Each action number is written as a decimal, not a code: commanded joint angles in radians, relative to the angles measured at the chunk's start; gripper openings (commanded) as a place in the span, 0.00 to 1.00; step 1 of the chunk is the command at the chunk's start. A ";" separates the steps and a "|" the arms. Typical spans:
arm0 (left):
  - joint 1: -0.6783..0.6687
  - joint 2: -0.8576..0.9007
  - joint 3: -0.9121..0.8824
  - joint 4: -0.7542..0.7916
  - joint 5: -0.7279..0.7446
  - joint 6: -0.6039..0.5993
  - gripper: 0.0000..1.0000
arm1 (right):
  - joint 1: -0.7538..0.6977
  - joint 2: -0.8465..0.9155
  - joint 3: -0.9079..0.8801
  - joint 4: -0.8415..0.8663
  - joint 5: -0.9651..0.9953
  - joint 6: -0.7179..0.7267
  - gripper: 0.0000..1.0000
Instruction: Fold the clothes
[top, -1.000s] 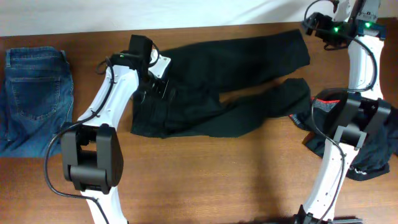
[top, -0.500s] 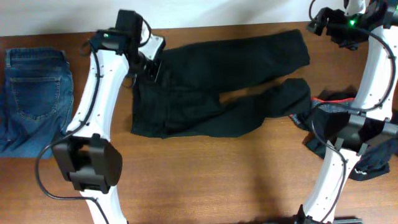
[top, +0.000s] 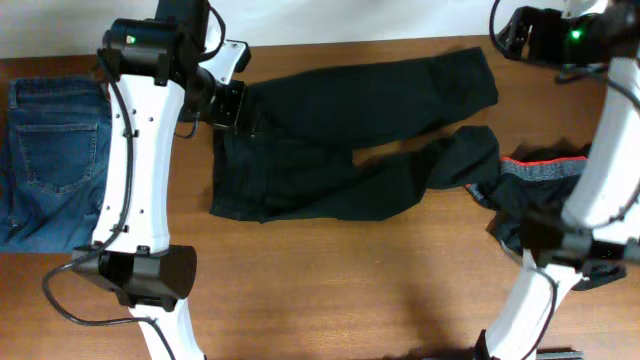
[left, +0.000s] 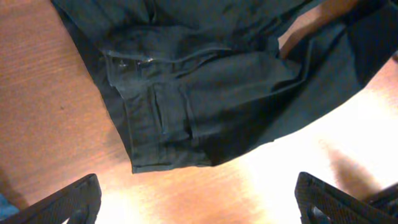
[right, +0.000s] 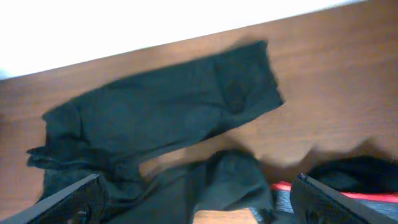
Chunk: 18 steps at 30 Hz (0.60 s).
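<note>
Black trousers (top: 350, 140) lie spread across the back middle of the wooden table, waist at the left, two legs reaching right. They also show in the left wrist view (left: 205, 93) and the right wrist view (right: 161, 118). My left gripper (top: 225, 100) hangs above the waistband at the trousers' left end; its fingers (left: 199, 202) are wide open and empty. My right gripper (top: 520, 35) is raised above the far right corner, past the upper leg's hem; its fingers (right: 199, 199) are wide open and empty.
Folded blue jeans (top: 55, 155) lie at the left edge. A dark garment with a red and grey band (top: 560, 215) lies crumpled at the right, touching the lower trouser leg. The table's back edge meets a white wall.
Both arms have risen and pulled back from the trousers; the left gripper moved up and left off the waistband. The trousers have not moved.
</note>
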 joint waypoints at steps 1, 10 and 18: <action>0.003 -0.047 0.022 -0.003 -0.029 -0.069 0.99 | 0.067 -0.177 -0.111 -0.008 0.153 -0.003 0.99; -0.006 -0.231 -0.013 -0.003 -0.178 -0.172 0.99 | 0.094 -0.502 -0.729 -0.007 0.188 0.064 0.98; -0.048 -0.273 -0.343 0.077 -0.292 -0.285 0.99 | 0.093 -0.534 -1.043 0.097 0.180 0.064 0.99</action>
